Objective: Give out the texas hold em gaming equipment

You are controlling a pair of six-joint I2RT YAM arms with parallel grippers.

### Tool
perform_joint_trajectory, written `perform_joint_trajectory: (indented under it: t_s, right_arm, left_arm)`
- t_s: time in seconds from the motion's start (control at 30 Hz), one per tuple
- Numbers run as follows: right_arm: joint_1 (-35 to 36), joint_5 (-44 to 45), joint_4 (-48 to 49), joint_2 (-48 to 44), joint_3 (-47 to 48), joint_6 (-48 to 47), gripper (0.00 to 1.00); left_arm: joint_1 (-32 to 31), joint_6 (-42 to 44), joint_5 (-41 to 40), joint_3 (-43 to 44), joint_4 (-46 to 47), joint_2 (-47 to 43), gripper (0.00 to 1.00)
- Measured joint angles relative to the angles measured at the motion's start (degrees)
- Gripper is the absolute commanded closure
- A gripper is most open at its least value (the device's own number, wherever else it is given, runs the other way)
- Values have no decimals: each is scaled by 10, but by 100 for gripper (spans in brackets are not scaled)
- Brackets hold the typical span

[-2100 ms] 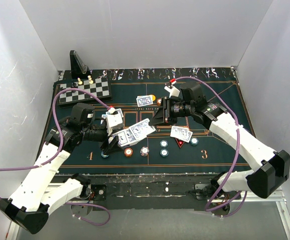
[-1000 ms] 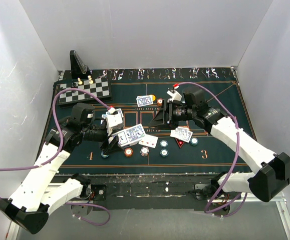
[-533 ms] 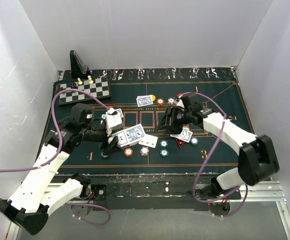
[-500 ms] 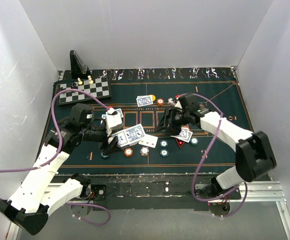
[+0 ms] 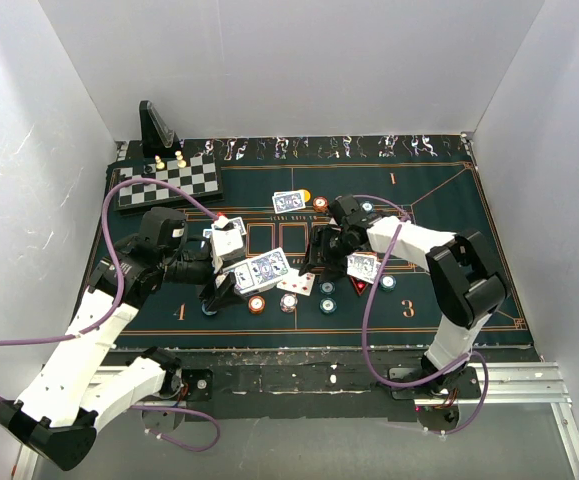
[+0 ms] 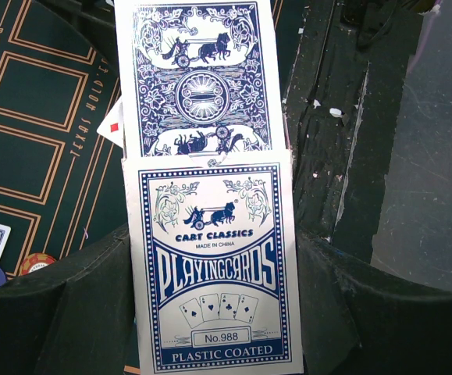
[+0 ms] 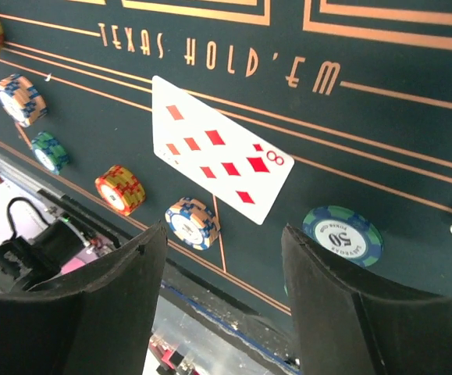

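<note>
Card box: white-and-blue carton printed "CART CLASSICS", "PLAYING CARDS", "No.988" and "PLASTIC COATED". Its far end is open.
Box contents: a stack of blue-backed cards stands partly out of the mouth, with a chariot-and-rosette pattern and a white border. Whether more cards lie inside cannot be told.
Left tool: clamped on the card box, one dark finger on each long side, held above the left-centre of the mat.
Right tool: fingers apart with nothing between them, low over the mat and near the eight of diamonds.
Eight of diamonds: face up and flat on the mat, lying askew across the copper lines beside the "TEXAS HOLD'EM" lettering.
Felt mat: dark green with copper lines and numerals, spread over the black tabletop.
Chips, near side: all lie flat and apart from one another. The teal chip marked "50" and the orange-blue-white chip are both just beside the eight. The orange-and-red chip and the green chip are farther along.
Dealt cards: a face-down pair lies at far centre. More face-down cards lie just right of the right tool.
Red triangle marker: on the mat, partly hidden under those cards.
Chessboard: far-left corner, with pawns along its far edge.
Black stand: behind the chessboard.
</note>
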Motion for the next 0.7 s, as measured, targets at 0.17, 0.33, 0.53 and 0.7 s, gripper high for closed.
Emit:
perform_joint_trajectory:
  t_s: [0.17,0.33,0.53,0.7]
  right_arm:
    - [24,20,13,26,0,12,31]
    - [44,40,24,38,1,25,31]
    - [44,43,24,42,3,38,32]
    - [44,37,12,57,21,46,32]
  left_arm:
    - [0,0,0,0,0,0,99]
    - [0,0,0,0,0,0,99]
    - [0,0,0,0,0,-2,99]
    - [0,0,0,0,0,-7,99]
